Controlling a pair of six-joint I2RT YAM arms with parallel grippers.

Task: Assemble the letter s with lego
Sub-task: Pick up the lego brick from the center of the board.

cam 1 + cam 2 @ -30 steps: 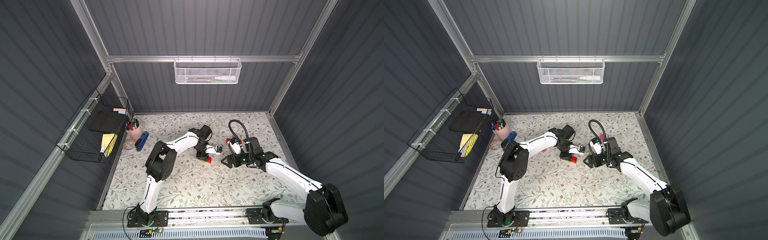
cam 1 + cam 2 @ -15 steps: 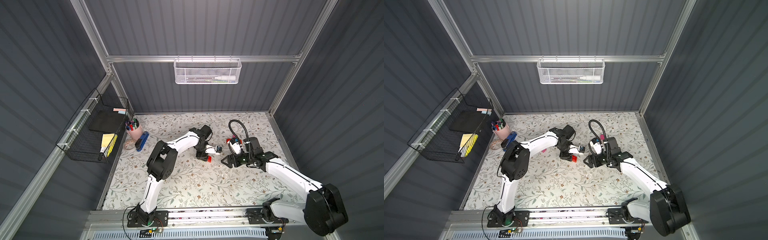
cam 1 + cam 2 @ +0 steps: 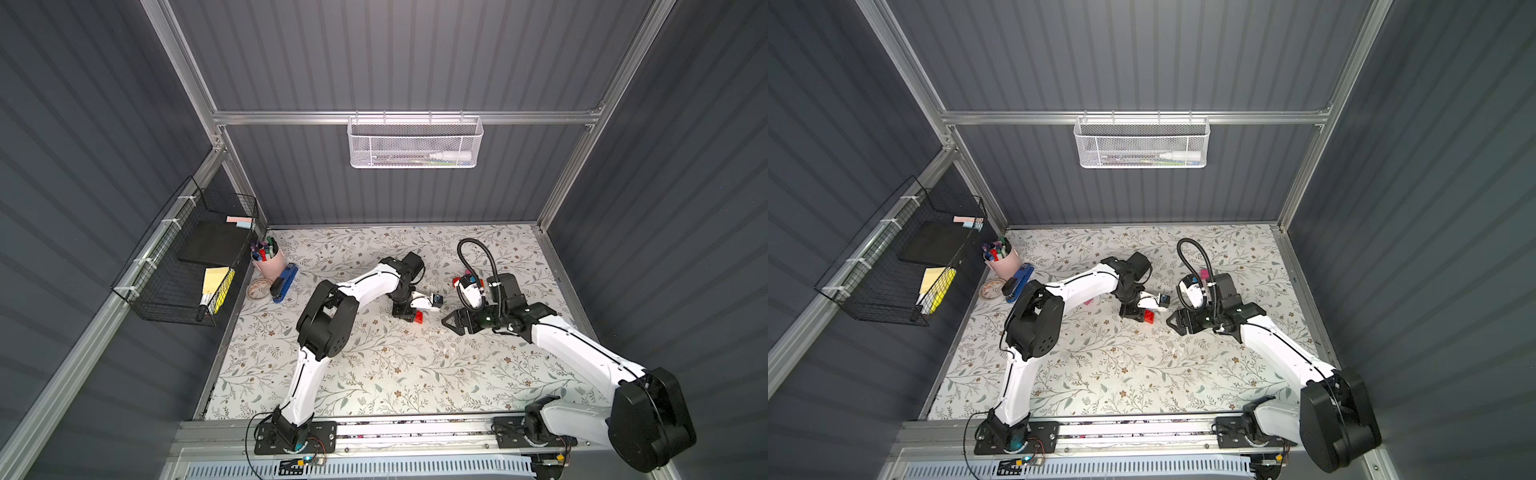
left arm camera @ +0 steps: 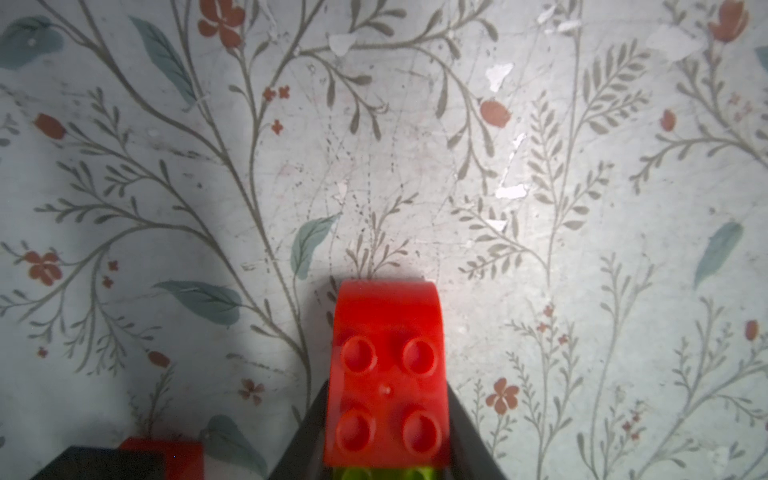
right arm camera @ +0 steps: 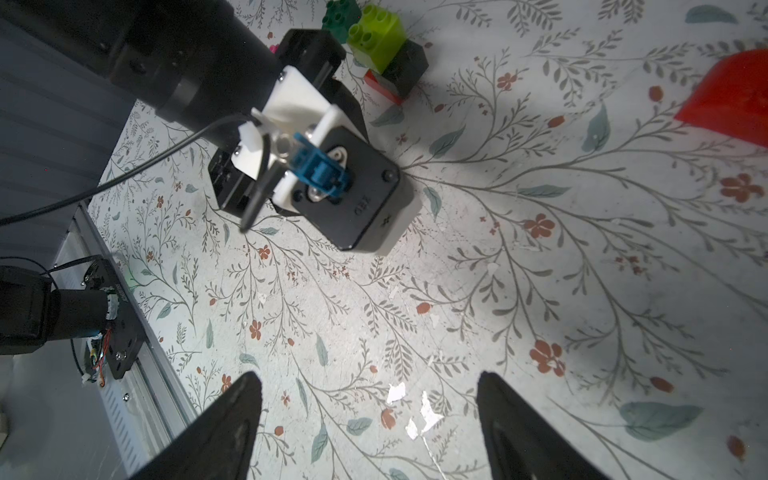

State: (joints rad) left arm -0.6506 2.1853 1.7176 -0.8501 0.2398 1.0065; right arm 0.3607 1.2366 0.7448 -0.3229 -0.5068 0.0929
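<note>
Operator, your left arm point(image 3: 365, 286): elbow raised, forearm reaching to mat point(image 3: 374, 374) centre, wrist bent down. Left claw point(image 4: 386, 419) clamped on red brick point(image 4: 388, 357), fingers point(image 4: 469, 436) against both sides. Lime brick point(image 4: 386, 473) right against it. Whether red brick rests on mat, cannot tell.

Your right arm point(image 3: 582, 349): stretched low from front rail point(image 3: 415, 432), pointing at left claw, near but apart. Right claw point(image 5: 370, 415) spread wide, holding nothing.

Brick stack point(image 5: 395, 54) of lime, black, red just beside left claw. Dark green brick point(image 5: 340, 14) next to stack.
</note>
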